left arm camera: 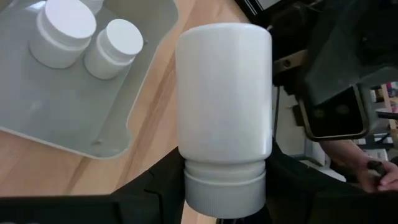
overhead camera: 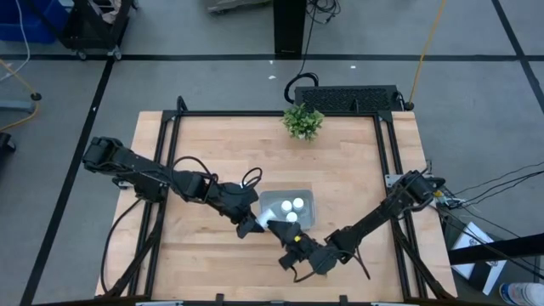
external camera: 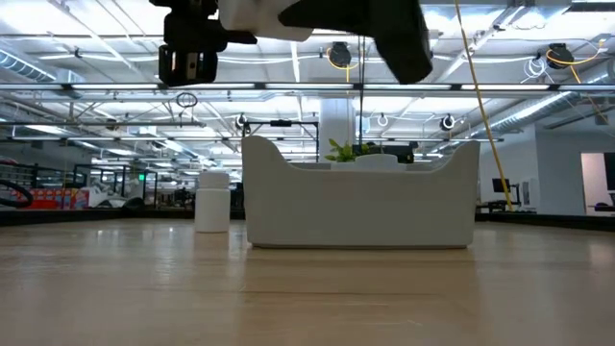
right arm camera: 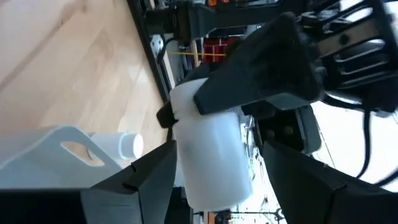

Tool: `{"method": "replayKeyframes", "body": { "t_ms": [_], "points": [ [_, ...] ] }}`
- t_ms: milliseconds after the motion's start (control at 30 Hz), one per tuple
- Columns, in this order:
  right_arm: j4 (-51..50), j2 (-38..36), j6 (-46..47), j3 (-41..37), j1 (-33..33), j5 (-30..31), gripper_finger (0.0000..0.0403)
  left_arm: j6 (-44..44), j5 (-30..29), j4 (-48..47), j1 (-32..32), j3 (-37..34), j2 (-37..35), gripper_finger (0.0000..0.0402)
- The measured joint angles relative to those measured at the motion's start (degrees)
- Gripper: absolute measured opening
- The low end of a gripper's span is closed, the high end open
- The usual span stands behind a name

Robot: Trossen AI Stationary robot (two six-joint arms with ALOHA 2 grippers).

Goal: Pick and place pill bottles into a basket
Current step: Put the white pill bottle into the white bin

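My left gripper is shut on a white pill bottle, held in the air beside the basket's near left corner. My right gripper is open; in its wrist view its two fingers stand on either side of the same bottle. I cannot tell whether they touch it. The pale grey basket stands on its base mid-table and holds three bottles. One more bottle stands upright on the table beside the basket. My left gripper pinches the bottle at its cap end between its two fingers. The bottle's body reaches out past the fingertips, away from the gripper. The bottle lies about level, lifted well clear of the table.
A small green plant stands at the table's far edge. A black frame runs around the wooden tabletop. A person's hand shows beyond the table in the left wrist view.
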Motion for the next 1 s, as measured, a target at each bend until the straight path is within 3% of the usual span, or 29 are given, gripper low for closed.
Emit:
{"method": "replayKeyframes", "body": {
  "t_ms": [300,500,700,833,1000],
  "points": [
    [-0.44,0.01,-0.44,0.00,-1.63,-4.14,0.0236,0.86,0.62,0.15,-0.19,0.00,0.00,0.0163],
    [-0.48,0.01,-0.27,0.00,-3.45,-4.25,0.0236,0.92,0.69,0.17,-0.52,0.00,0.00,0.0193],
    [-0.48,0.01,2.02,-0.04,-3.29,-5.79,0.0233,1.97,0.76,0.17,-0.52,0.00,0.00,0.0164],
    [-2.21,-0.02,4.90,-0.04,-3.32,-5.59,0.0207,1.97,0.36,-0.25,-0.46,-0.04,0.00,0.0164],
    [-2.95,-0.02,7.26,-0.07,-3.25,-5.22,0.0170,3.70,0.11,-0.04,-0.59,-0.07,0.00,0.0211]
  ]
}}
